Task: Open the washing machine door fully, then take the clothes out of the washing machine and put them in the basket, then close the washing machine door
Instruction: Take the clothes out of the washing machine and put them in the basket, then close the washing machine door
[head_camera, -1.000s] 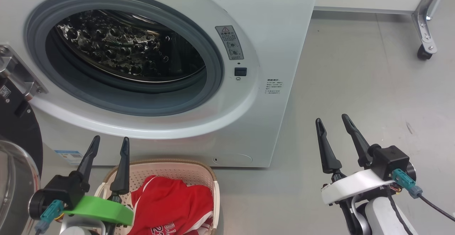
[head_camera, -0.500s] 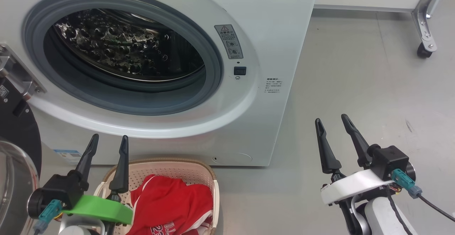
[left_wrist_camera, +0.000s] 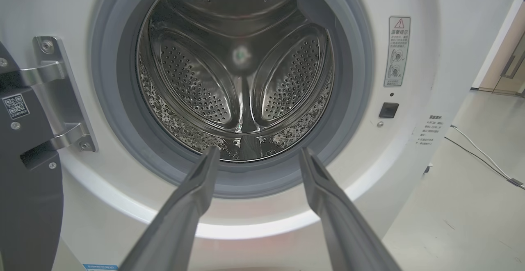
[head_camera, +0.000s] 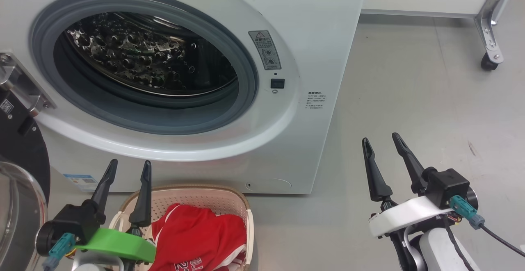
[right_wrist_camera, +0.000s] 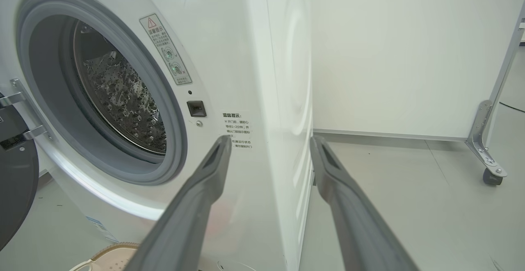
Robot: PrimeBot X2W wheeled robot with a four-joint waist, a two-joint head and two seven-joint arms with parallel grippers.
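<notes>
clothes (head_camera: 197, 234) in basket (head_camera: 236, 199), beside left fingers (head_camera: 143, 195)

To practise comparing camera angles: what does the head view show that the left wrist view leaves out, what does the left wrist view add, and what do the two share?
The head view adds the red clothes lying in the basket, the open right gripper, and a castor on the floor. The left wrist view adds the drum's perforated back wall and a white cable on the floor. Both share the washing machine, its grey rubber ring, the warning label, the open washing machine door and the open left gripper.
</notes>
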